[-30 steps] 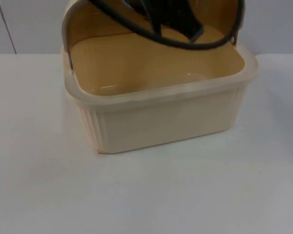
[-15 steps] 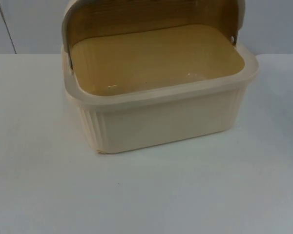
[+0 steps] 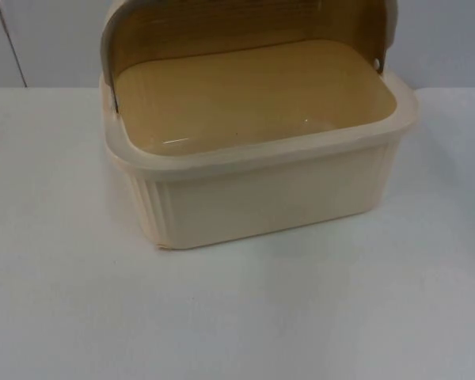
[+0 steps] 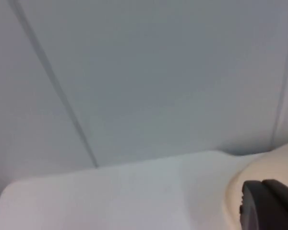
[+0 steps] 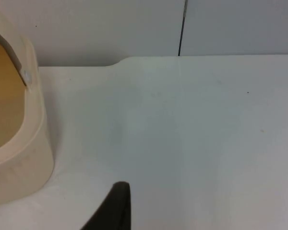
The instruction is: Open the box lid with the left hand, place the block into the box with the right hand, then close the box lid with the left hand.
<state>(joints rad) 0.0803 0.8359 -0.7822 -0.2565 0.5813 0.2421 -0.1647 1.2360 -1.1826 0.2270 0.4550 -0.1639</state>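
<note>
A cream plastic box [image 3: 269, 198] stands on the white table toward the back, in the top view. Its brownish see-through lid [image 3: 222, 28] is rolled back and up over the rear, so the box is open and its smooth tan floor shows. My left gripper [image 4: 269, 206] is beside a rounded cream edge of the box [image 4: 235, 196], facing the grey wall. My right gripper [image 5: 115, 211] hovers high over the table to the right of the box [image 5: 33, 143], a short way from its side wall.
The white table [image 3: 301, 317] stretches wide in front of the box and to both sides. A grey partition wall [image 3: 47, 39] closes the table's far edge just behind the box.
A second ago a black arm reached over the back of the open box. It had left the top view half a second ago, and the box and lid have stayed still.
</note>
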